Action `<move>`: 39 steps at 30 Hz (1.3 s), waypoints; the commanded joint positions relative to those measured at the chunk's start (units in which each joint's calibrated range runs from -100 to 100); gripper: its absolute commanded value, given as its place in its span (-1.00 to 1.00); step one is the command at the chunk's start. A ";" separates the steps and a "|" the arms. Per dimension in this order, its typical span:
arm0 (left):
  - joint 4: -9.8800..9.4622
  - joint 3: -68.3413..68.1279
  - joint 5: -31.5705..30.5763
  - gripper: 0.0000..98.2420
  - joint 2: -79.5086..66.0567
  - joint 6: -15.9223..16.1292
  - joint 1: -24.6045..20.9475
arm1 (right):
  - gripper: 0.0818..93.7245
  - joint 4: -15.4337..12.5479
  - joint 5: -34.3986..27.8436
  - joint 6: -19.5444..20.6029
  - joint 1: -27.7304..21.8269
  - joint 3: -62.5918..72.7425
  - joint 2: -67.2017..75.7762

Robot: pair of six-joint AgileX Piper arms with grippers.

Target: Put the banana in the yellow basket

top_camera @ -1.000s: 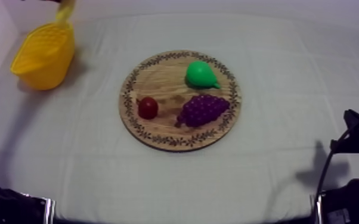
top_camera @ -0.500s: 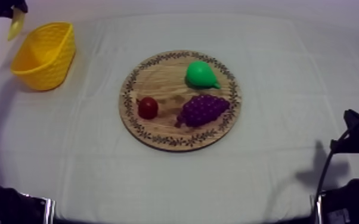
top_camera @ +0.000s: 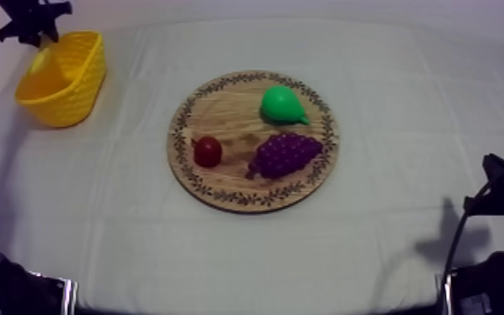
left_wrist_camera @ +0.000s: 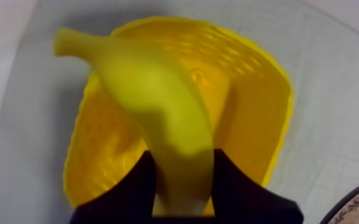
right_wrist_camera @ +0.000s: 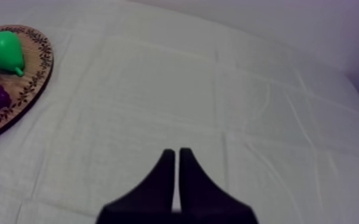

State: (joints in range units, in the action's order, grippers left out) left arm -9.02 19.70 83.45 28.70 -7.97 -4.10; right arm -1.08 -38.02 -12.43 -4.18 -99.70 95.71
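Left gripper [left_wrist_camera: 183, 173] has swung in over the basket during the last second and dropped lower, fingers clenched on the banana's end. Well off to its right, the wooden board [top_camera: 222, 109] carries just the pear [top_camera: 282, 105], grapes [top_camera: 285, 155] and small red fruit [top_camera: 208, 152]. Directly beneath it gapes the yellow basket [top_camera: 67, 100]. The banana [left_wrist_camera: 152, 101] hangs in that mouth, so I judge only the release remains. Right gripper [right_wrist_camera: 177, 158] sits pressed shut on nothing.

Left hand [left_wrist_camera: 183, 162] clasping, right hand [right_wrist_camera: 176, 154] pinched closed
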 commanded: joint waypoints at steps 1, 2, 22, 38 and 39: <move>0.12 0.77 -0.16 -0.42 2.42 0.29 -0.17 | -0.99 -0.02 0.03 0.00 -0.03 0.03 0.04; 0.22 1.09 -0.32 -0.42 3.15 0.48 -0.29 | -0.99 -0.02 0.03 0.00 -0.03 0.03 0.04; 1.73 -1.61 -2.77 -0.09 1.61 2.75 -2.73 | -0.99 -0.02 0.03 0.00 -0.03 0.03 0.04; 1.27 -12.22 -3.92 0.01 -19.90 4.28 -4.26 | -0.99 -0.02 0.03 0.00 -0.03 0.03 0.04; 1.22 -13.66 -4.07 0.00 -22.14 3.92 -4.30 | -0.99 -0.02 0.03 0.00 -0.03 0.03 0.04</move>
State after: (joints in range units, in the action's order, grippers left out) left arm -7.70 8.44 79.50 12.09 -3.61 -8.40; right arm -1.08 -37.93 -12.43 -4.18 -99.70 95.71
